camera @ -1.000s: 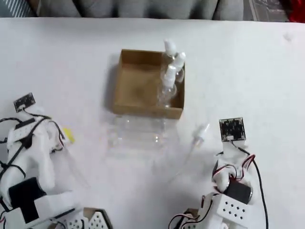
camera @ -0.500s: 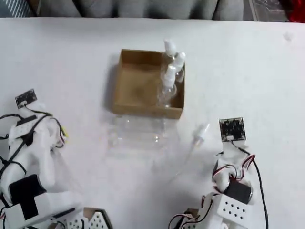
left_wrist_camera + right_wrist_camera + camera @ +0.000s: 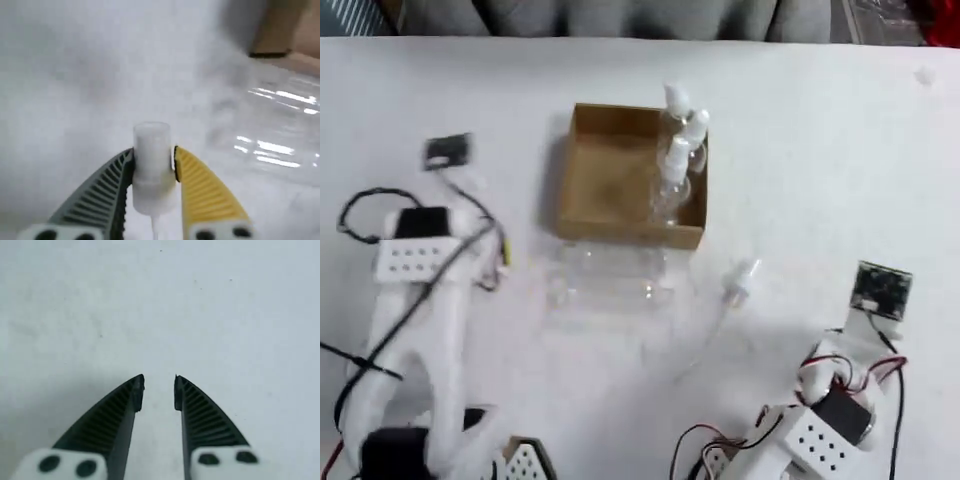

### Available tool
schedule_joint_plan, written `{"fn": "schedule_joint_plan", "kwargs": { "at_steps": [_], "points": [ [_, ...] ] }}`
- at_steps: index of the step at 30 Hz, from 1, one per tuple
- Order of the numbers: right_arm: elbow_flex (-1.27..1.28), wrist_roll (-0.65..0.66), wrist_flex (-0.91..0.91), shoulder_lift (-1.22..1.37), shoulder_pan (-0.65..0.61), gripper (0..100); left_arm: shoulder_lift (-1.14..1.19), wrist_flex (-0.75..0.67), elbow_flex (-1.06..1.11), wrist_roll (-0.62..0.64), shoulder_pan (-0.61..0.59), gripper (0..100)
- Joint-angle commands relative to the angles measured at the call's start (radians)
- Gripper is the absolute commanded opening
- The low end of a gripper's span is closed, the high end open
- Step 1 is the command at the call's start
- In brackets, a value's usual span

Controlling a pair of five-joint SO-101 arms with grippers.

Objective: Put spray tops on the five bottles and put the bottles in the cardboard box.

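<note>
White table (image 3: 840, 120) w/ grey cushions (image 3: 620, 18) along far edge; red obj (image 3: 942, 20) at far corner.

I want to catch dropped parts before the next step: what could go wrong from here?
The left gripper pinches its spray top only by the cap's sides, so it could twist or slip while being fitted. The clear bottles lie loose on their sides in front of the cardboard box, so pushing a top in may roll them. The right gripper is open over bare table, steadying nothing.
</note>
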Motion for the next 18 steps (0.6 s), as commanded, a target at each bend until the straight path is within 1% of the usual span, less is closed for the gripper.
{"fn": "schedule_joint_plan", "kwargs": {
  "at_steps": [1, 5, 9, 13, 18],
  "points": [
    [-0.146, -0.009, 0.031, 0.005, 0.073, 6.6, -0.139, 0.032, -0.055, 0.006, 0.249, 2],
    [-0.307, -0.009, 0.054, 0.042, 0.153, 6.6, -0.168, 0.011, -0.055, 0.006, 0.387, 2],
    [-0.482, -0.003, 0.051, 0.257, 0.174, 6.6, -0.171, -0.055, -0.031, 0.009, 0.478, 2],
    [-0.703, -0.002, 0.076, 0.601, 0.177, 6.6, -0.174, -0.247, 0.084, 0.012, 0.572, 2],
    [-0.991, -0.002, 0.163, 1.003, 0.180, 6.3, -0.168, -0.577, 0.230, 0.015, 0.694, 2]
  ]
}}
